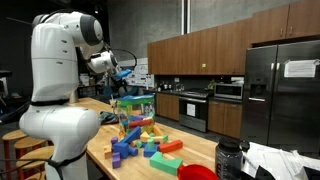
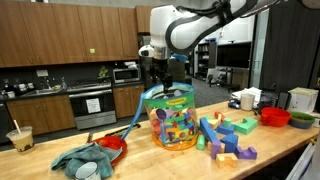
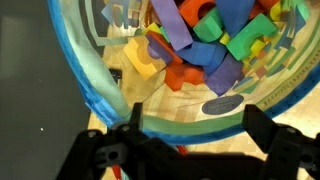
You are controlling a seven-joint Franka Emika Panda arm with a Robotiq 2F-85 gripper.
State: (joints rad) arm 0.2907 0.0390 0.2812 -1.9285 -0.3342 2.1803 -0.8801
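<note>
Wrist view: the gripper (image 3: 190,135), jaws spread wide and empty, hangs just above the clear tub (image 3: 95,95), whose blue rim crosses beneath it. In an exterior view the wooden table (image 2: 160,162) lies below, with loose foam blocks (image 2: 228,135) off to one side and a teal cloth (image 2: 85,160) off to the other. The wrist view cuts off the tub's far side.

Loose foam blocks (image 2: 225,138) scattered across the wooden countertop (image 2: 170,162), with a red bowl (image 2: 275,116) past them. There's a bunched-up teal rag (image 2: 85,160) too (iced drink cup (image 2: 20,138) nearby). Microwave (image 2: 126,73) and stainless fridge (image 1: 285,95) sit in back.
</note>
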